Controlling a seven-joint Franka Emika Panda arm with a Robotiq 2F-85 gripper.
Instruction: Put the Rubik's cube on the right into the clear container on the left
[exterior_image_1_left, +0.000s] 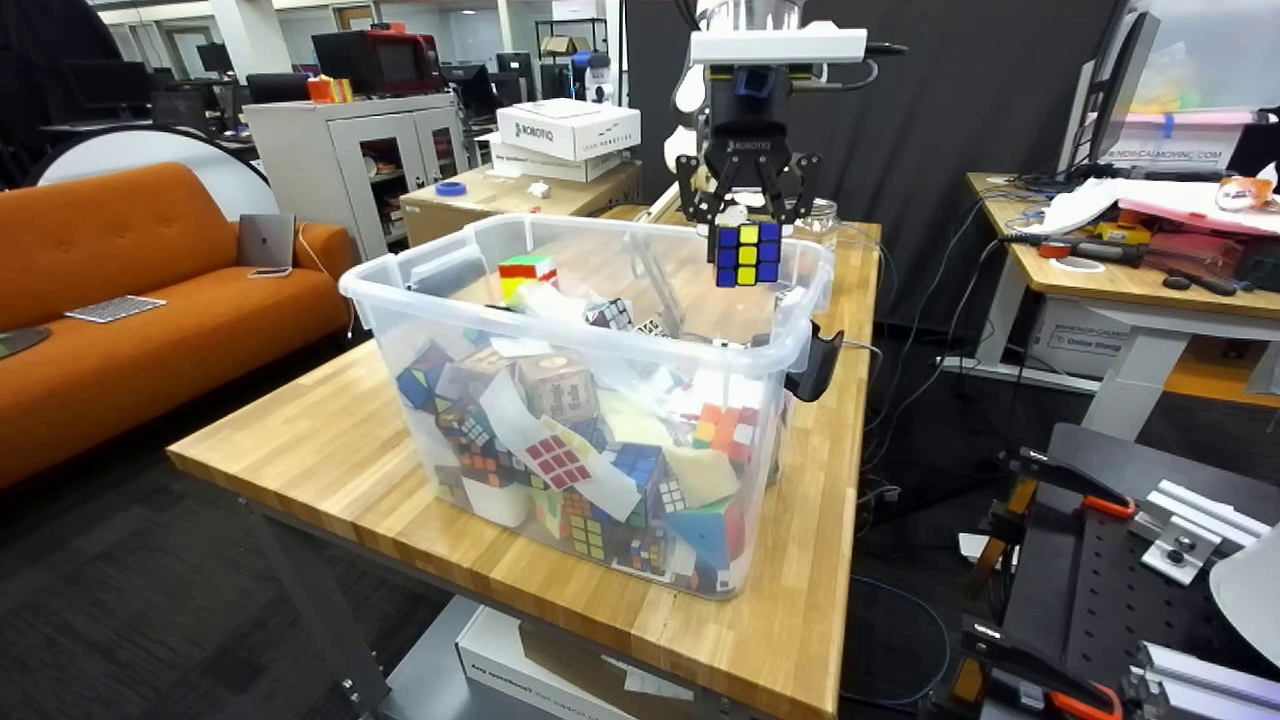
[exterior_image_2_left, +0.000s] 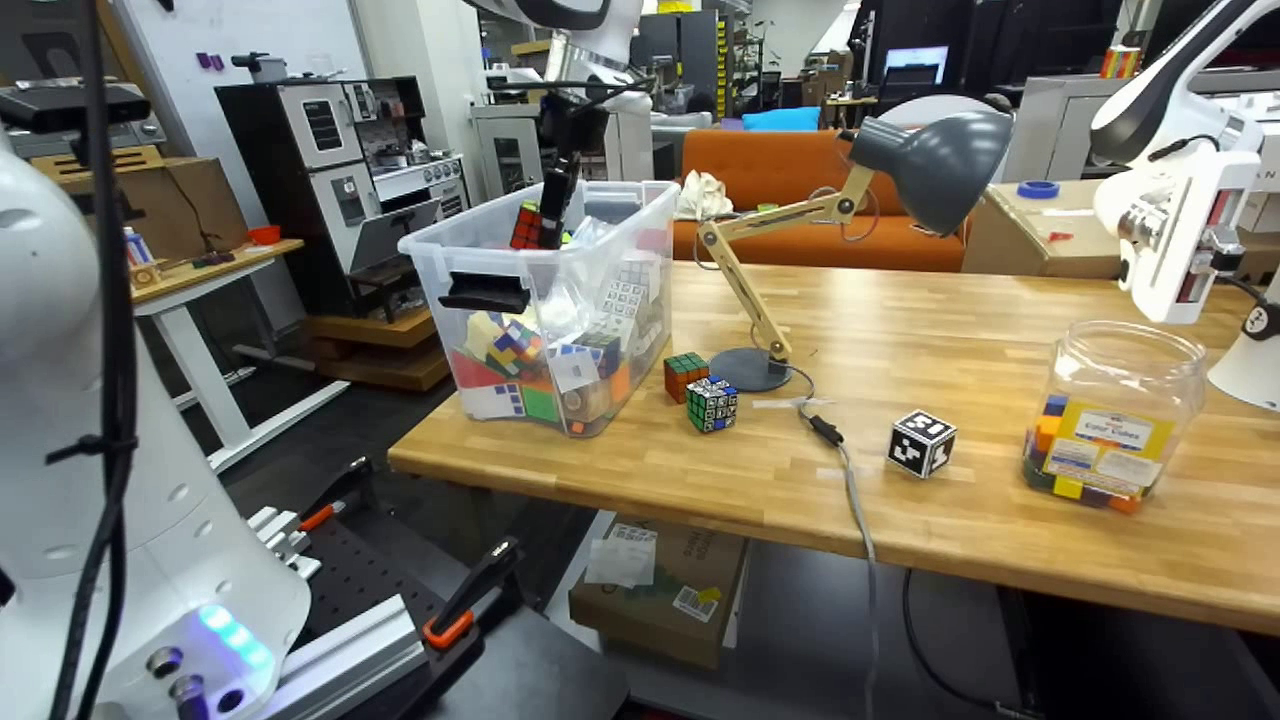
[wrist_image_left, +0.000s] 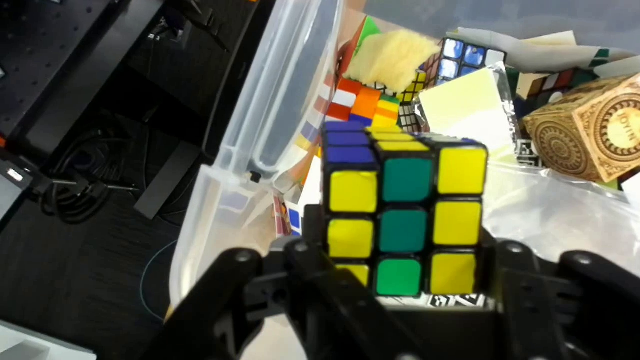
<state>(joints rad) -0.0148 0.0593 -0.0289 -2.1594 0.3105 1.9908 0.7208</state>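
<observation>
A Rubik's cube (exterior_image_1_left: 748, 256) with blue and yellow stripes on one face is held between my gripper's fingers. It shows red squares in an exterior view (exterior_image_2_left: 525, 225) and yellow and green ones in the wrist view (wrist_image_left: 405, 220). My gripper (wrist_image_left: 400, 245) is shut on it. The gripper also shows in both exterior views (exterior_image_1_left: 748, 240) (exterior_image_2_left: 552, 228), pointing down at the container's opening near the black-latch end, about rim height. The clear container (exterior_image_1_left: 560, 328) stands on the table, filled with several cubes and papers. It also shows in the other views (exterior_image_2_left: 460, 252) (wrist_image_left: 260, 100).
Two more Rubik's cubes (exterior_image_2_left: 686, 376) (exterior_image_2_left: 712, 404) sit on the table beside the container. A desk lamp (exterior_image_2_left: 750, 370) stands behind them. A black-and-white marker cube (exterior_image_2_left: 922, 443) and a clear jar (exterior_image_2_left: 1115, 440) stand farther along. The container's latch handle (exterior_image_1_left: 818, 368) sticks out over the table.
</observation>
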